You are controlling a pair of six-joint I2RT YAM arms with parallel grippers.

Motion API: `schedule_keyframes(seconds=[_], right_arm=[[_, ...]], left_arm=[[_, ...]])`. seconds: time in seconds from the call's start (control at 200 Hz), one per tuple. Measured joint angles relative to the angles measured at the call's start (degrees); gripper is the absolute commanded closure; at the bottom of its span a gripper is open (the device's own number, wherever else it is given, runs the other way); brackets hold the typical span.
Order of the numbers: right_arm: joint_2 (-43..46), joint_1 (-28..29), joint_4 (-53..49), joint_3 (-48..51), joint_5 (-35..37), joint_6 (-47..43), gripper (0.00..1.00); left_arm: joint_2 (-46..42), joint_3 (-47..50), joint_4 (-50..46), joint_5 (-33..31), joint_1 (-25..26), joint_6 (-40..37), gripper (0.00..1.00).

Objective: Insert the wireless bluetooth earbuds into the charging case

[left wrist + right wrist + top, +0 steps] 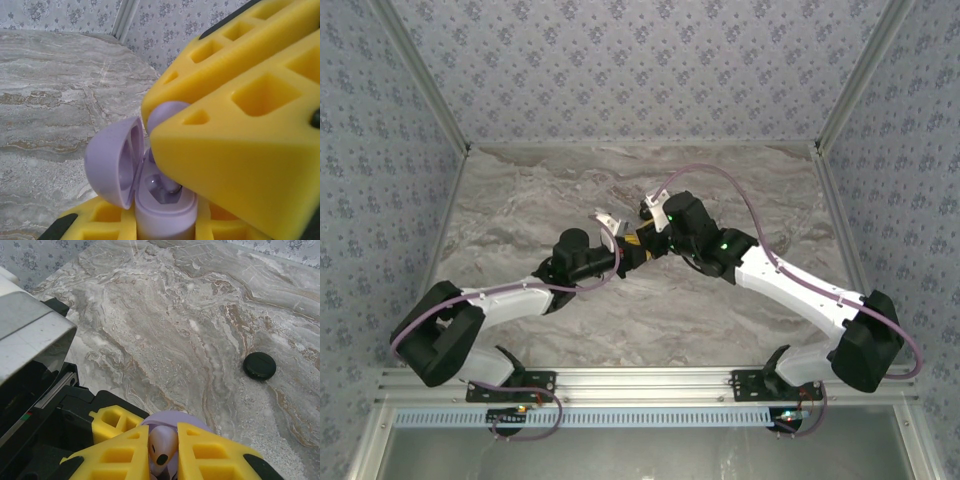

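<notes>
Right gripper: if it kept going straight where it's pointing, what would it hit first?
Most likely the open charging case, held just ahead of it by the left gripper. The right gripper carries a lavender earbud, which would probably touch first, though depth is unclear.

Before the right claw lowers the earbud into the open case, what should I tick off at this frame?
1. The lid of the charging case is open: ok.
2. The case base sits clamped in the left claw: ok.
3. A pale earbud is pinched in the right claw: ok.
4. The earbud is lined up over its socket: cannot tell; the right claw's fingers hide the gap.
5. The black disc lies well apart from both claws: ok.
</notes>
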State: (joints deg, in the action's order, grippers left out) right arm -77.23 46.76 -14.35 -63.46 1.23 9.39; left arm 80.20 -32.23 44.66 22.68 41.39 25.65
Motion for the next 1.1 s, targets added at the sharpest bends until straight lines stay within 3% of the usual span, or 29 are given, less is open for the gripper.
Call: schedule_keyframes(seconds=[1.099], right_arm=[[0.76, 0.00, -0.87, 0.00, -2.60, 0.00, 0.73]], left_arm=[[-0.83, 0.00, -1.68, -1.01, 0.26, 0.37, 0.87]])
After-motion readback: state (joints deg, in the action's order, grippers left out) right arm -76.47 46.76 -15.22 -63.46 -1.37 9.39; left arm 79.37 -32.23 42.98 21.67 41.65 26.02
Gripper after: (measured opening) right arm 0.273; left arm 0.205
